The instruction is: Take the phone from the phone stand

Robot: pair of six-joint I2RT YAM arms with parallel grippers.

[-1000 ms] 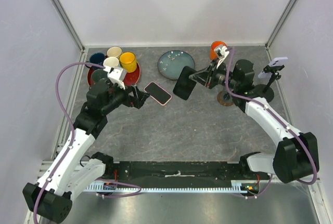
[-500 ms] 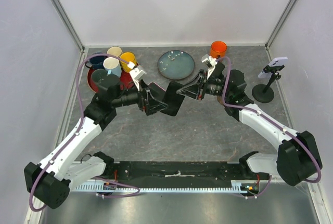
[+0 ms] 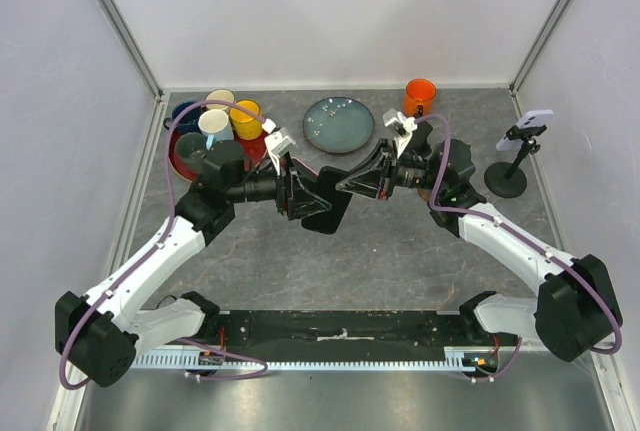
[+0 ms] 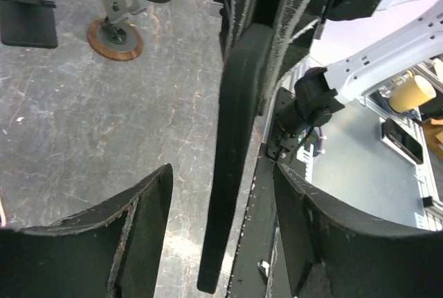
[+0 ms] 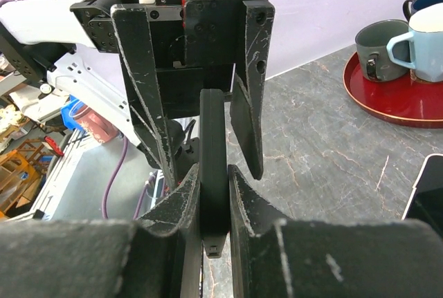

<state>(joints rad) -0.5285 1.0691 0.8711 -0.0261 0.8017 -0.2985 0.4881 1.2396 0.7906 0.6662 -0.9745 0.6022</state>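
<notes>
A black phone (image 3: 328,213) hangs in the air at the middle of the table, between both arms. My right gripper (image 3: 350,183) is shut on it; in the right wrist view the phone (image 5: 213,132) stands edge-on, pinched between my fingers (image 5: 252,201). My left gripper (image 3: 310,196) is open, and its two fingers (image 4: 145,208) straddle the phone's (image 4: 232,153) other end without touching it. A black phone stand (image 3: 510,176) stands at the far right with a pale item in its clamp. A second stand on a brown disc (image 4: 114,39) shows in the left wrist view.
A red tray (image 3: 178,156) with several mugs stands at the back left. A dark plate (image 3: 339,124) and an orange cup (image 3: 420,96) are at the back. Another phone (image 5: 426,187) lies flat on the table, at the right edge of the right wrist view.
My left gripper has swung right and now straddles the black phone with open fingers. My right gripper has carried the phone a little leftwards, towards the middle.
</notes>
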